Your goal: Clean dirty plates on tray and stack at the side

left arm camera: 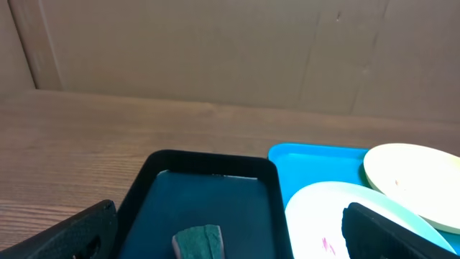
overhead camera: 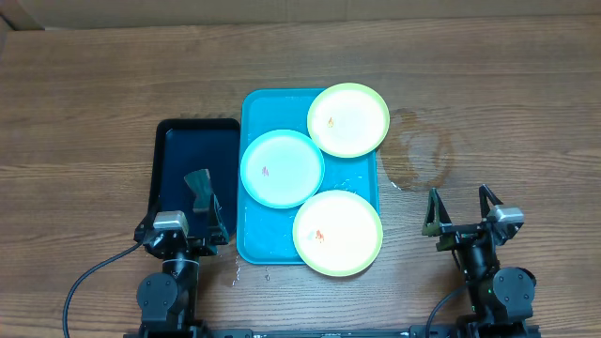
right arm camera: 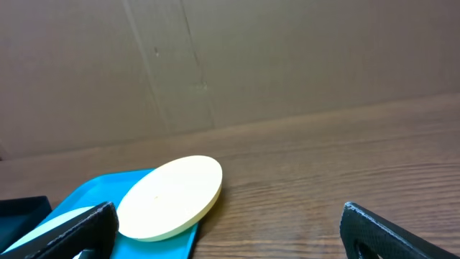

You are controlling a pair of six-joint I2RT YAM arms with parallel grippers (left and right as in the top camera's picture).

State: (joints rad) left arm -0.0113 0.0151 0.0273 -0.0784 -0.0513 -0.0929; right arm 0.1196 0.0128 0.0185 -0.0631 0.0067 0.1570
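Note:
The turquoise tray (overhead camera: 252,111) lies mid-table and holds three plates. A lime-green plate (overhead camera: 348,119) sits at its far right corner, overhanging the rim. A light blue plate (overhead camera: 282,168) sits in the middle. Another lime-green plate (overhead camera: 338,233) sits at the near right. Each has a small orange-red smear. My left gripper (overhead camera: 209,199) is open and empty over the near end of the navy tray (overhead camera: 169,160). My right gripper (overhead camera: 461,208) is open and empty over bare table, right of the turquoise tray. The wrist views show the blue plate (left arm camera: 316,216) and the far green plate (right arm camera: 172,196).
A small dark green sponge (left arm camera: 199,240) lies in the navy tray (left arm camera: 208,194) between my left fingers. A faint wet ring mark (overhead camera: 421,150) shows on the wood right of the turquoise tray. A cardboard wall stands behind the table.

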